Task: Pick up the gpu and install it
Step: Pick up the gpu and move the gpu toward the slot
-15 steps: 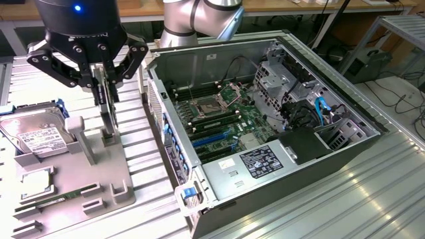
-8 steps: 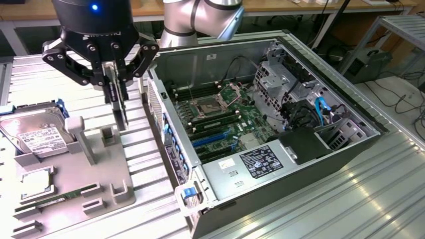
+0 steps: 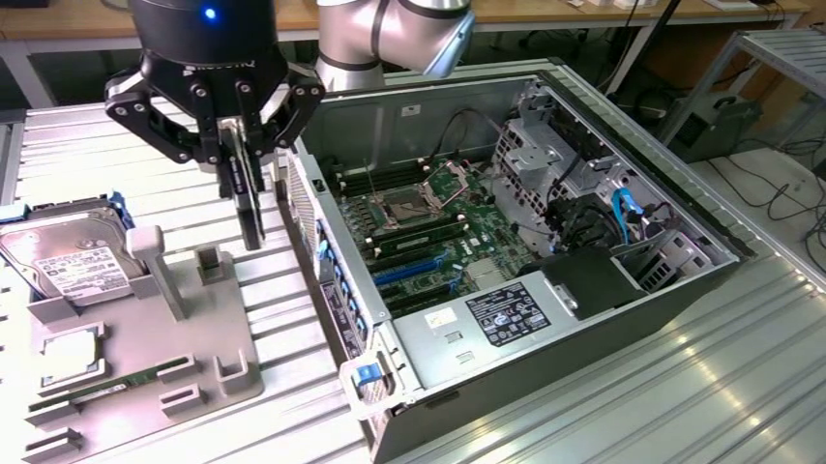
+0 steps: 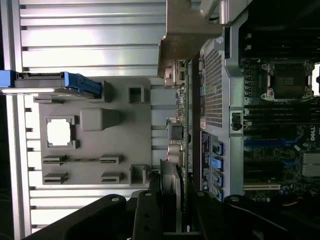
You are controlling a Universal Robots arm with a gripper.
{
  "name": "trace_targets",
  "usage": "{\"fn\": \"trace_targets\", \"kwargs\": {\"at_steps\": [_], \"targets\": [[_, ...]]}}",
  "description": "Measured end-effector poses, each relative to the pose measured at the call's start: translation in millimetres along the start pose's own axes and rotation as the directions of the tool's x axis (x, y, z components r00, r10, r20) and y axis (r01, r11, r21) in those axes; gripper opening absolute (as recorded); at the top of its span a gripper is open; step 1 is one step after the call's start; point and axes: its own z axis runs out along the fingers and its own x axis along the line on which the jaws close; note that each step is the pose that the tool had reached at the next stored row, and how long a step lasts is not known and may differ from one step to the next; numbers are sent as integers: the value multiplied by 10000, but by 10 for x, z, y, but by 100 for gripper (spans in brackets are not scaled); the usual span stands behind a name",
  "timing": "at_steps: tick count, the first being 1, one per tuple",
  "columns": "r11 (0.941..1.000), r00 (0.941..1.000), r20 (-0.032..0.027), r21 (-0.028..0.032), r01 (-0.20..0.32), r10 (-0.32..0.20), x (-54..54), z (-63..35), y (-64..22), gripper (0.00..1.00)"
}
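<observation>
Dark and thin, the gpu hangs straight down in the air, edge-on, with its long side level. The gripper has its fingers squeezed narrow on the top part of the card, one on each flat face.

The card touches nothing else. It hangs between the grey tray, at the bench edge on the exterior view's left, and the outside wall of the open computer case. It is just beside that wall, not over the open inside.

I think the picking-up part is done and the carrying part is going on. The card is off the tray and not in the case.

Putting it in looks fiddly. The card's bottom edge would have to line up with one of the long blue slots on the green board. It would also have to stay straight, not tilted.

In the wrist view the card shows a green edge with small parts on it. A pale beige metal bracket sits on its far end.

A silver hard drive leans at the tray's far corner.
</observation>
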Motion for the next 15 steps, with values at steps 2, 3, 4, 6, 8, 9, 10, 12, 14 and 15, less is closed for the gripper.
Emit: {"fn": "trace_targets", "kwargs": {"at_steps": [2,3,4,6,8,9,10,12,14,15], "targets": [[10000,10000,-1,1,0,0,-33,0,1,28],[10000,10000,0,1,-1,1,-50,0,1,28],[10000,10000,0,1,0,0,-67,0,1,28],[10000,10000,0,1,-1,1,-100,1,2,28],[10000,10000,0,1,-1,1,-131,1,3,28],[10000,10000,-1,1,-1,1,-147,1,3,28],[10000,10000,0,1,0,0,-172,1,4,28],[10000,10000,-1,1,0,0,-206,1,5,28],[10000,10000,0,0,6,-6,-264,2,7,28],[10000,10000,-1,0,28,-28,-286,3,8,28]]}}
